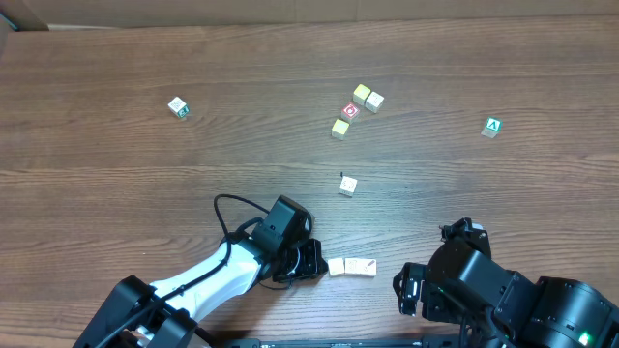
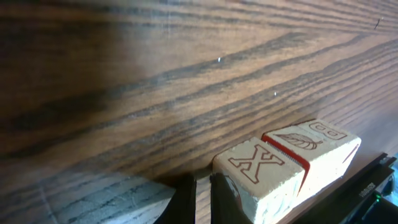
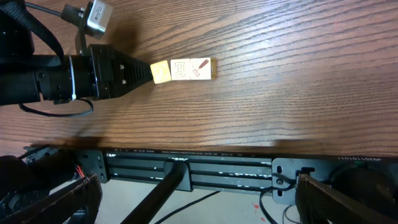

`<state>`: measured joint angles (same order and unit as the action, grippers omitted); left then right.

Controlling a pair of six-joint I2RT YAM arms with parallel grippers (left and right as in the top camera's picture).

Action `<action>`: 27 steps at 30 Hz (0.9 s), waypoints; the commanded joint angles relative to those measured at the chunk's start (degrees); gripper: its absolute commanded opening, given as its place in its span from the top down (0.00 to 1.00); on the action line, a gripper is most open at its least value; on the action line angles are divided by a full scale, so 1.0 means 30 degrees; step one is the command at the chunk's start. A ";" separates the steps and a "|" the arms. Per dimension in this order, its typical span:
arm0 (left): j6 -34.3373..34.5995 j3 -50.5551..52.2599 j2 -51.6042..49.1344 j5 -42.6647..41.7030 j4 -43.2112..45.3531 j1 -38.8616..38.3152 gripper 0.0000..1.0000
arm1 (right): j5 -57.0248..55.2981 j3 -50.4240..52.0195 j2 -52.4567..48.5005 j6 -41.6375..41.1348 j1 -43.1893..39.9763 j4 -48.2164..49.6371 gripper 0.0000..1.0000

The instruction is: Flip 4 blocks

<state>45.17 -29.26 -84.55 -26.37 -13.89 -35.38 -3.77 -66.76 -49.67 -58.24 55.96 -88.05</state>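
Three pale blocks lie end to end in a short row (image 1: 352, 267) near the table's front edge. In the left wrist view the nearest one shows an X (image 2: 256, 169), and a leaf-marked block (image 2: 311, 144) lies behind it. From the right wrist view the row reads as a yellowish block (image 3: 161, 72) and then two printed cream ones (image 3: 191, 68). My left gripper (image 1: 315, 261) (image 2: 202, 200) is shut and empty, its tip against the X block's side. Further back are a lone cream block (image 1: 348, 186), a yellow one (image 1: 340, 128) and a cream pair (image 1: 368, 97). My right gripper (image 1: 411, 290) (image 3: 193, 205) stands open and empty at the front edge.
A red-faced cube (image 1: 350, 111) sits among the far blocks. A green "A" cube (image 1: 493, 127) lies far right and another small cube (image 1: 179, 107) far left. A black rail (image 3: 186, 168) runs under the table's front edge. The left arm's cable (image 1: 232, 208) loops over the table.
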 commanded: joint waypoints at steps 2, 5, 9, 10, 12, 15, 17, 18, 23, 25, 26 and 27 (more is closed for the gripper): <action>0.0466 0.0036 -0.0430 0.1421 0.0262 0.0036 0.96 | -0.0036 -0.0255 0.0109 0.0036 0.0073 0.0182 0.00; 0.0532 0.0036 -0.0430 0.1435 0.0452 0.0036 0.96 | -0.0029 -0.0255 0.0109 0.0036 0.0073 0.0219 0.00; 0.0532 0.0036 -0.0430 0.1413 0.0816 0.0036 0.96 | 0.0015 -0.0255 0.0109 0.0036 0.0073 0.0321 0.00; 0.0532 0.0036 -0.0430 0.1406 0.0874 0.0036 0.96 | 0.0015 -0.0255 0.0109 0.0036 0.0073 0.0321 0.00; 0.0532 0.0036 -0.0430 0.1282 0.0940 0.0036 0.96 | 0.0015 -0.0255 0.0109 0.0036 0.0073 0.0321 0.00; 0.0525 0.0036 -0.0430 0.1064 0.0933 0.0036 0.96 | 0.0015 -0.0255 0.0109 0.0036 0.0073 0.0321 0.00; 0.0525 0.0036 -0.0430 0.0758 0.0962 0.0029 0.96 | 0.0007 -0.0255 0.0109 0.0036 0.0073 0.0321 0.00; 0.0525 0.0036 -0.0430 0.0758 0.0947 0.0029 0.96 | 0.0007 -0.0255 0.0109 0.0036 0.0073 0.0321 0.00; 0.0517 0.0036 -0.0430 0.0758 0.0954 0.0029 0.96 | 0.0015 -0.0255 0.0109 0.0044 0.0073 0.0313 0.00; 0.0503 0.0036 -0.0430 0.0758 0.0969 0.0029 0.96 | 0.0015 -0.0255 0.0109 0.0044 0.0073 0.0321 0.00; 0.0437 0.0036 -0.0430 0.0750 0.1013 0.0029 0.96 | 0.0015 -0.0255 0.0109 0.0044 0.0073 0.0313 0.00; 0.0430 0.0036 -0.0430 0.0736 0.1107 0.0029 0.96 | 0.0015 -0.0255 0.0109 0.0036 0.0073 0.0313 0.00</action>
<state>46.39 -29.26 -84.84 -24.43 -10.87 -35.38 -3.40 -66.76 -49.67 -58.26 55.96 -87.46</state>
